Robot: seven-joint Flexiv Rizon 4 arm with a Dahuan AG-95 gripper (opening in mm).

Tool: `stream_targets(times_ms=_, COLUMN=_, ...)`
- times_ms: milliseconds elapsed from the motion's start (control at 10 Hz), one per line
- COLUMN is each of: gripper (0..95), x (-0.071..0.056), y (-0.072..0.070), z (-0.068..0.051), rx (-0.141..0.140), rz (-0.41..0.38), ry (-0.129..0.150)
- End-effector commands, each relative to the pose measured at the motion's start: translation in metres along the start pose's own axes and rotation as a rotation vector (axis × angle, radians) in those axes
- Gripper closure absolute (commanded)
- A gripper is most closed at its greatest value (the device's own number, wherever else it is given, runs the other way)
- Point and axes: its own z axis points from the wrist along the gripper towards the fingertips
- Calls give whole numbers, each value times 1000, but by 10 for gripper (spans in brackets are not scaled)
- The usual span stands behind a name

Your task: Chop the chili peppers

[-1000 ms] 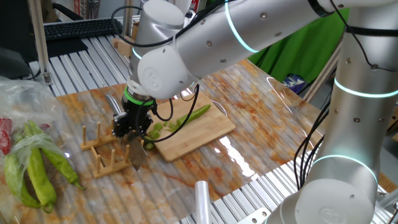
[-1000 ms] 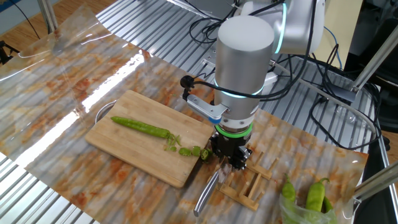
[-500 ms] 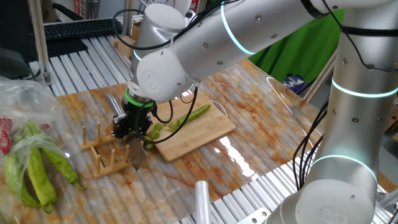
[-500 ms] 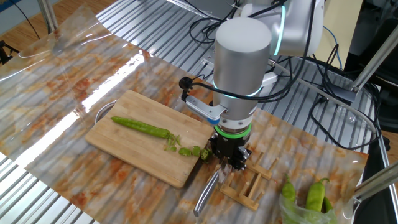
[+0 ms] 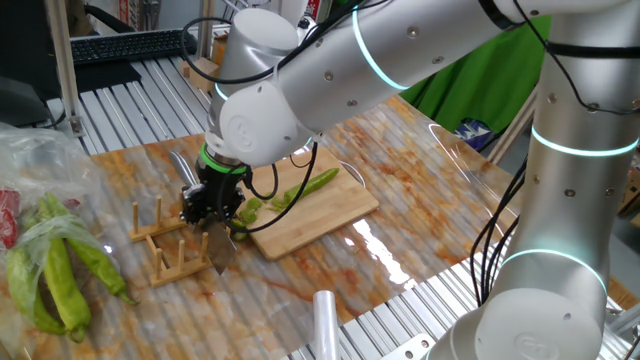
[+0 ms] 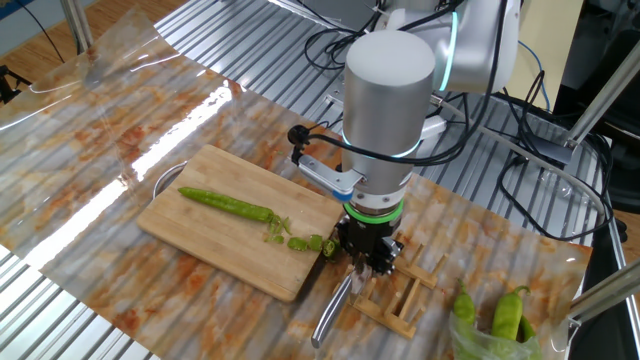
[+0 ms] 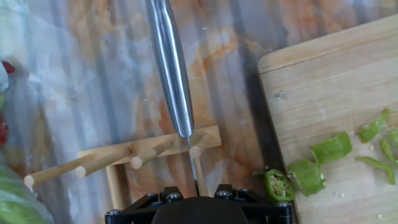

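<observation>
Chili peppers for chopping lie on the wooden cutting board: one slim green chili, still whole along most of its length, with a few cut chunks and rings scattered at its cut end near the board's edge. The board rests on the marbled, film-covered table. Just beside the board, the fingers point straight down over a small wooden peg rack. A steel knife stands in the rack, its handle reaching out over the table and its thin blade slotted between the pegs. The fingers sit right at the knife, but whether they clasp it or stand released around it cannot be told; of the hand itself, the hand view shows only the black body. Larger, thicker green peppers lie well apart in a clear plastic bag.
</observation>
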Motion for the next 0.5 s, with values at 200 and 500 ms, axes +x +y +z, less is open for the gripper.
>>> stream_targets(times_ms=200, gripper=950, x=1, y=2, z=0, rx=2, rz=9, ry=4)
stream_targets(times_ms=500, gripper=950, x=6, y=12, z=-7, rx=-1, rz=23, ry=8)
